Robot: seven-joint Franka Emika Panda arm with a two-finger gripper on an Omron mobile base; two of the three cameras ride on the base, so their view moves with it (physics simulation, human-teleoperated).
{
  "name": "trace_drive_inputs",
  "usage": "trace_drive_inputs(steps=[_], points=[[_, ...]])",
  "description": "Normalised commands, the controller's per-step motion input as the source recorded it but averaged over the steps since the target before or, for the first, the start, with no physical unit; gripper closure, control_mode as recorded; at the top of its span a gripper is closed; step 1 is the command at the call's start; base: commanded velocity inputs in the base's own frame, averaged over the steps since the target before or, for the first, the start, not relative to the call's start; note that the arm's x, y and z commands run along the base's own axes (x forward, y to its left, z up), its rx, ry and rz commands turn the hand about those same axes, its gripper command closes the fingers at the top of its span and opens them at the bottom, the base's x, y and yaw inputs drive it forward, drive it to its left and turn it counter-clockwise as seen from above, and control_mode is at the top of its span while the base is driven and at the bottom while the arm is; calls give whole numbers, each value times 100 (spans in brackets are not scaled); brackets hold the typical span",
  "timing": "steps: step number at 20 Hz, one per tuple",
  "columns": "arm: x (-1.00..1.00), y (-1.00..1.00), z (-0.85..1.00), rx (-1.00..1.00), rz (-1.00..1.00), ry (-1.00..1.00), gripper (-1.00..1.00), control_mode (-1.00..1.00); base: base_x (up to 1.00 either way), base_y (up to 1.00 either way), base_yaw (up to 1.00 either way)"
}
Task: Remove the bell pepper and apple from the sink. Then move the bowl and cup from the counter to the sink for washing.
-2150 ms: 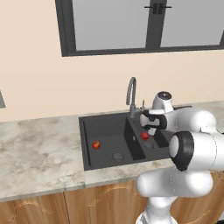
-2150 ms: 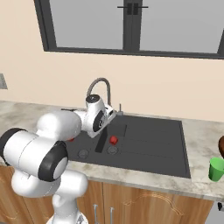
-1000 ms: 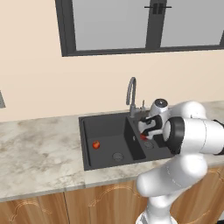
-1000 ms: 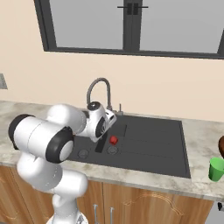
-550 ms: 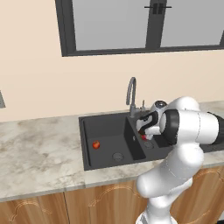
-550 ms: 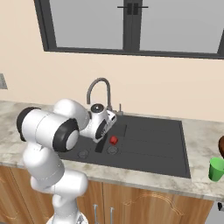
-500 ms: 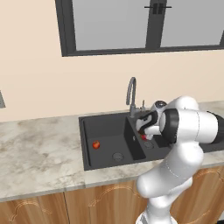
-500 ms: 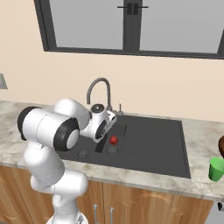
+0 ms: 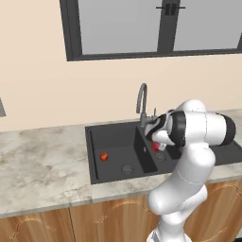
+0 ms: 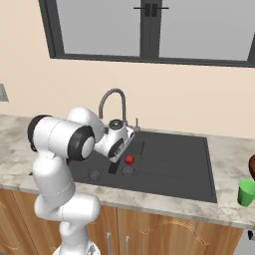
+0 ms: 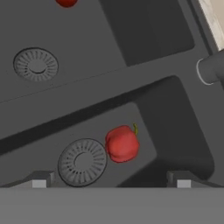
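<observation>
The gripper (image 11: 111, 178) is held wide open above the smaller basin of the sink (image 9: 113, 142), with nothing between its fingertips (image 11: 40, 179). In the hand view the bell pepper (image 11: 122, 143) is seen on the floor of that basin, just beside its round drain (image 11: 82, 162) and clear of both fingertips. The apple (image 9: 103, 156) is seen in the larger basin, near that basin's left wall and apart from its drain (image 9: 126, 168). The curved grey faucet (image 9: 142, 101) is mounted at the back edge of the sink, close behind the robot's hand. The green cup (image 10: 246, 192) is seen on the counter (image 10: 229, 149) to the right of the sink, near the front edge, with the brown bowl (image 10: 252, 167) just behind it, cut off by the picture's edge.
</observation>
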Motion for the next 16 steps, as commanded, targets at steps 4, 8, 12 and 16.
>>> trace_drive_inputs(steps=[4,8,12,16], points=[[23,-8,-11,0,1,0,-100,-100,0,0,0],[18,-7,-12,-2,0,0,-100,-100,0,0,0],[8,-3,-14,-4,0,0,-100,-100,0,0,0],[9,0,-15,-3,0,0,-100,-100,0,0,0]])
